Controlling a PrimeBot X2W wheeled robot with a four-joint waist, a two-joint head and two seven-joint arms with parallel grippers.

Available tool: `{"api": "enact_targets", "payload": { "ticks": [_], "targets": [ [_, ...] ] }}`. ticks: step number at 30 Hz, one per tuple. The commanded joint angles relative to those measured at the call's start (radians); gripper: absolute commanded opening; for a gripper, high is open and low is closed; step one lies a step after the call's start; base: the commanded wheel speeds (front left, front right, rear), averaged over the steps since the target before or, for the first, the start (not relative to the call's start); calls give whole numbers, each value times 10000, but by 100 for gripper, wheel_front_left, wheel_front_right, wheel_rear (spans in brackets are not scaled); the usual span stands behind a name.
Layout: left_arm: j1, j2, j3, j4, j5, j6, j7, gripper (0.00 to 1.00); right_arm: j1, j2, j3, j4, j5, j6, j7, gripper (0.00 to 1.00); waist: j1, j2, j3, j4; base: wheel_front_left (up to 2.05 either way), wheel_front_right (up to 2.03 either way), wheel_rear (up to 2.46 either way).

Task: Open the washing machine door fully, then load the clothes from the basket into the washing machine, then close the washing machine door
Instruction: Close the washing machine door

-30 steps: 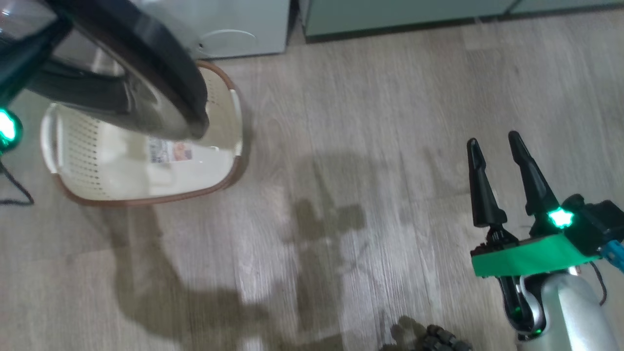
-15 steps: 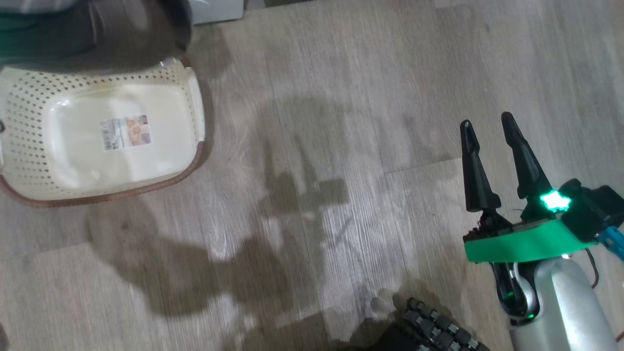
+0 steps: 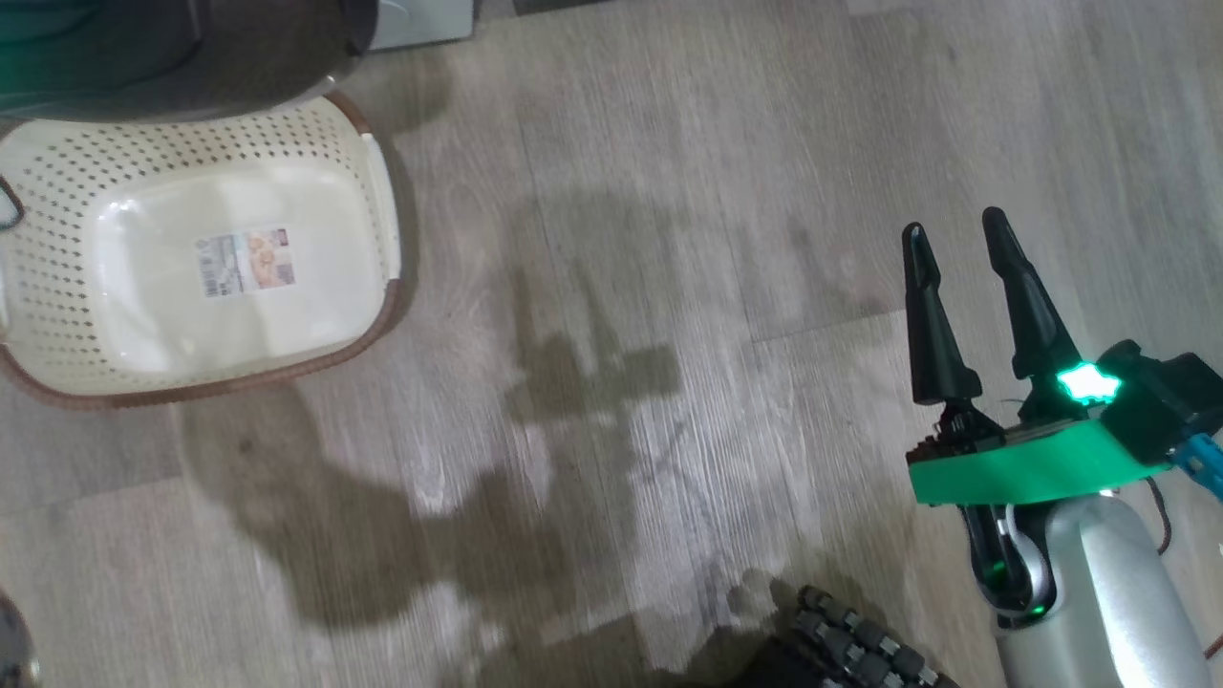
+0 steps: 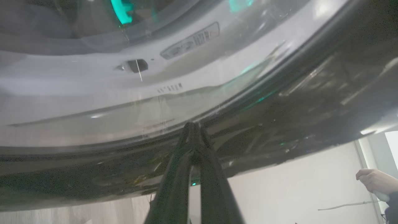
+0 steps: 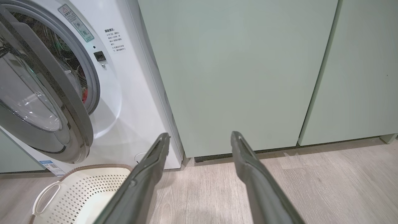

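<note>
left end effector closed, set against washing machine door rim to push | right end effector open, clear of door

Rt wrist cam: door stood part open, swung out at an angle from the washer. It had a wide glossy blk rim w/ a clear domed glass in the centre. Washer was white, a front-loader, w/ a grey gasket round the mouth. Thru the gap I saw a sliver of red, prob the clothes, inside the drum. Basket sat upright just in front of the washer, its far end under the door's lower rim. It was cream w/ perforated sides, brown rim and white handles. The label sticker on its bottom was in plain view only on the head cam.
</note>
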Motion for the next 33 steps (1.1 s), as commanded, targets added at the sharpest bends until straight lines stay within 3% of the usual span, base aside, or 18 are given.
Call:
{"api": "enact_targets", "payload": {
  "ticks": [1,7,8,11,12,25,30,33],
  "targets": [
    [295,502,226,-359,78,-212,218,0,-18,-91,142,-218,9,0,-92,100,-1,0,-163,152,0,0,0],
    [1750,144,694,-985,-244,-676,188,0,-37,-91,182,-4,-124,0,-92,100,-1,0,-644,675,0,0,0],
    [2061,37,780,-1153,-294,-733,164,19,-49,-91,188,32,-150,0,-92,100,-1,0,-714,776,0,0,0],
    [3053,-427,1043,-1686,-373,-856,-62,91,-98,-91,170,132,-257,0,-92,100,-1,0,-928,1095,0,0,0],
    [3389,-618,1151,-1872,-407,-881,-165,100,-110,-91,147,166,-294,0,-92,100,-1,0,-1003,1209,0,0,0],
    [7116,-3086,2135,-3767,-166,-941,-1578,100,210,-91,-282,597,-703,0,10,100,-1,0,-2141,2377,0,0,0],
    [7849,-3249,2045,-3890,-214,-942,-2321,100,477,-91,-472,594,-765,0,157,100,-1,0,-2529,2627,0,0,0],
    [8138,-3267,1868,-3971,-263,-942,-3379,100,617,-91,-572,550,-795,0,281,100,-1,0,-2741,2749,0,0,0]
  ]
}}
